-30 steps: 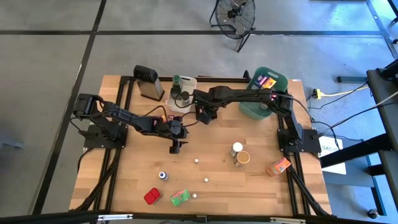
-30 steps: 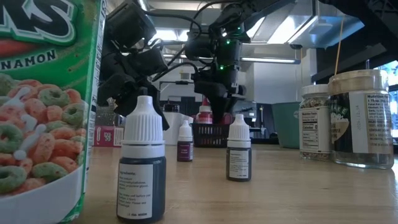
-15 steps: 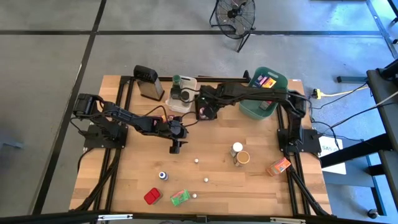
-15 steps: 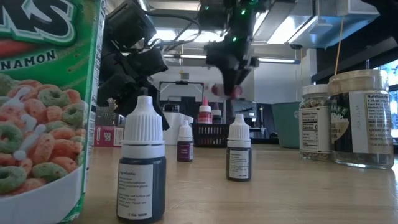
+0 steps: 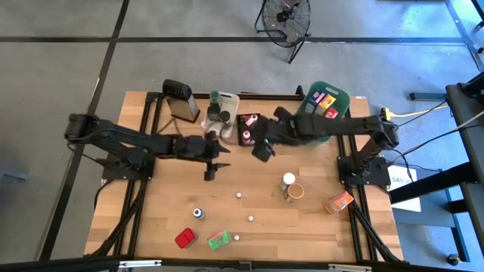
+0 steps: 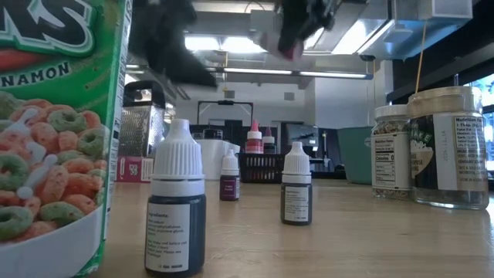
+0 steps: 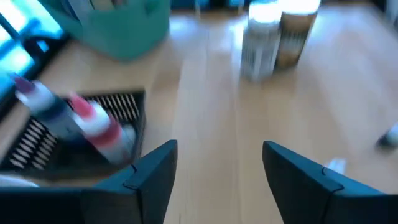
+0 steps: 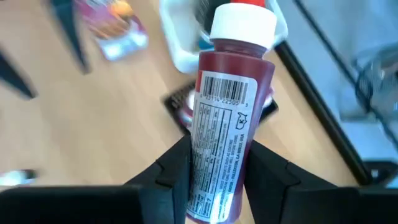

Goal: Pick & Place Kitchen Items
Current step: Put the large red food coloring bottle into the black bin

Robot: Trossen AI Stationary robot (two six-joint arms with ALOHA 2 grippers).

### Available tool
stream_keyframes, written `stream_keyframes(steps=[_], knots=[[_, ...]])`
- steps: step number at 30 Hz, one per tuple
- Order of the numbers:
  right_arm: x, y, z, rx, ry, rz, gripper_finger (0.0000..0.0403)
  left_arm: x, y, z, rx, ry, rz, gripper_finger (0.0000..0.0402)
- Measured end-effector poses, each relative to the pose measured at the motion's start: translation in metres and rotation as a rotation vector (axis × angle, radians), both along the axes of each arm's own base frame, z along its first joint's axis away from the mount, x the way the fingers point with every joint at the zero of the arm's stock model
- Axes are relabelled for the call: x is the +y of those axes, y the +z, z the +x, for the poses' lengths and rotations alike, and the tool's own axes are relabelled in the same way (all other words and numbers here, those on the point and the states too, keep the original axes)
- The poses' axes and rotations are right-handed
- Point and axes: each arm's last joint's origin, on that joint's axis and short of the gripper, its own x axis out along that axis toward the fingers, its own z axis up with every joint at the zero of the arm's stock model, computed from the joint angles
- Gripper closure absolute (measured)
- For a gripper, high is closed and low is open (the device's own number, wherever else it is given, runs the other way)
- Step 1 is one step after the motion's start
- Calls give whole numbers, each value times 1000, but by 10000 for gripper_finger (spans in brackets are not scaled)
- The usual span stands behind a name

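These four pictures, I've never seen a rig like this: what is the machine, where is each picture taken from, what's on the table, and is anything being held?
Two dark robot arms work at a wooden table. One picture looks straight down on it, one looks level across the tabletop, and one comes from a camera on each arm's wrist.

The right gripper is shut on a red sauce bottle with a white cap, held up off the table. The left gripper is open and holds nothing, out over the middle of the table.

On the table lie small dropper bottles, two spice jars, a cereal packet and other packets, with a grater, a white bin, a black basket and a teal bin along the far edge.
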Motion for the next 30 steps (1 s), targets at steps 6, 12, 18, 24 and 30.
stream_keyframes(steps=[6, 12, 18, 24, 30], knots=[[56, 12, -3, -125, 107, -137, 282, -16, 37, -10, -231, -85, -4, 171], [102, 22, -9, -255, 161, -290, 282, -42, 53, -11, -397, -226, 54, 169], [135, 29, -17, -330, 210, -390, 282, -56, 59, -13, -467, -231, 125, 171], [157, 25, -13, -363, 282, -423, 282, -59, 69, -15, -570, -230, 133, 170], [164, 19, -6, -357, 336, -419, 282, -56, 70, -14, -581, -214, 126, 169]])
